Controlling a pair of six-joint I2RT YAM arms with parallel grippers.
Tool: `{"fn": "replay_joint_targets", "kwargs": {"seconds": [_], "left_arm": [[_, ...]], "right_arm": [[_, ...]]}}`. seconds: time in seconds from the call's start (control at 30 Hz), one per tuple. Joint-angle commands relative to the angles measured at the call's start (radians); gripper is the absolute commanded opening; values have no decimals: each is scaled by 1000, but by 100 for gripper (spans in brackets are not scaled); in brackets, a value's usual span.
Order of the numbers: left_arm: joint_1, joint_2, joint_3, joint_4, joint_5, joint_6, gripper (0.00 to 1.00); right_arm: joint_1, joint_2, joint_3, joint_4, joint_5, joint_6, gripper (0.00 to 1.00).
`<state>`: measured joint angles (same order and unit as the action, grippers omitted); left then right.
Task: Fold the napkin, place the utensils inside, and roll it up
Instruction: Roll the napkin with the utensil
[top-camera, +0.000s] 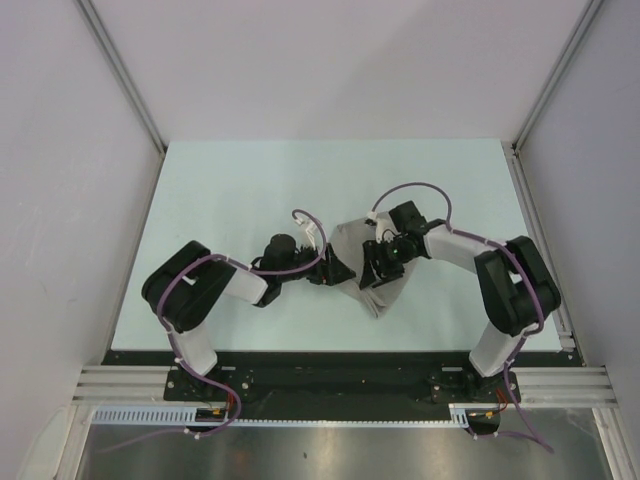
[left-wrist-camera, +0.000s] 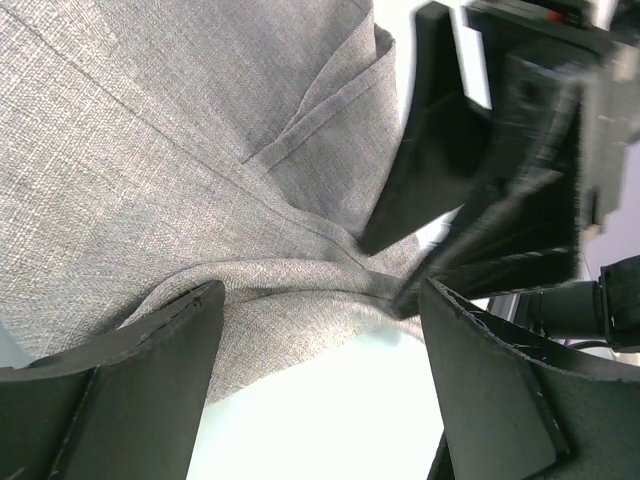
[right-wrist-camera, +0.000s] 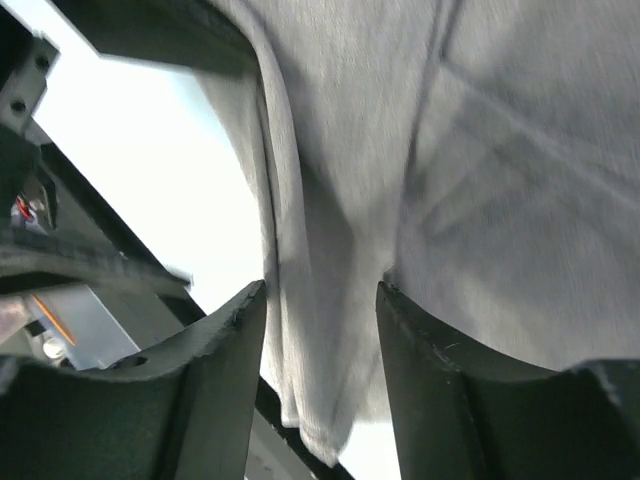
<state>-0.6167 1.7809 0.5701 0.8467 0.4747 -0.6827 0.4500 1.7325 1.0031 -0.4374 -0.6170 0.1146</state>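
Observation:
The grey-beige napkin lies bunched and partly folded at the table's middle, under both grippers. My left gripper is at the napkin's left edge. In the left wrist view its jaws are wide open, with the cloth's edge and bare table between them. My right gripper is over the cloth's middle. In the right wrist view it stands open astride a raised fold of the napkin, the right fingertip pressing the cloth. The right gripper's black fingers also show in the left wrist view. The wooden spoon is out of view.
The pale green table is bounded by white walls on three sides and a metal rail at the near edge. Both arms' elbows flank the napkin. Part of the left arm shows at the left of the right wrist view.

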Motion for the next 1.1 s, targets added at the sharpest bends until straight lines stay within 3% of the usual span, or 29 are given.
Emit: {"fn": "replay_joint_targets", "kwargs": {"seconds": [0.0,0.07,0.17,0.2,0.23,0.47,0.63,0.87,0.97,1.07], "left_arm": [[20,26,-24,-17,-30,9,84],[20,26,-24,-14,-25,9,84],[20,28,-22,-12,-16,9,84],[20,26,-22,-11,-13,8,84],[20,28,-22,-11,-10,8,84],[20,29,-19,-11,-4,6,84],[20,26,-15,-20,-1,8,84],[20,25,-12,-35,-2,14,84],[21,22,-9,-41,-1,17,84],[20,18,-3,-54,-1,20,84]], "right_arm": [[3,-146,-82,5,62,-33,57],[12,-204,-109,29,89,-23,65],[56,-272,-138,58,152,-7,68],[71,-289,-142,68,207,-4,76],[117,-309,-153,71,239,-3,77],[266,-398,-211,115,603,8,80],[338,-355,-218,150,706,2,79],[449,-283,-189,149,784,-6,76],[460,-243,-170,121,819,14,70],[463,-220,-158,97,847,34,54]]}}
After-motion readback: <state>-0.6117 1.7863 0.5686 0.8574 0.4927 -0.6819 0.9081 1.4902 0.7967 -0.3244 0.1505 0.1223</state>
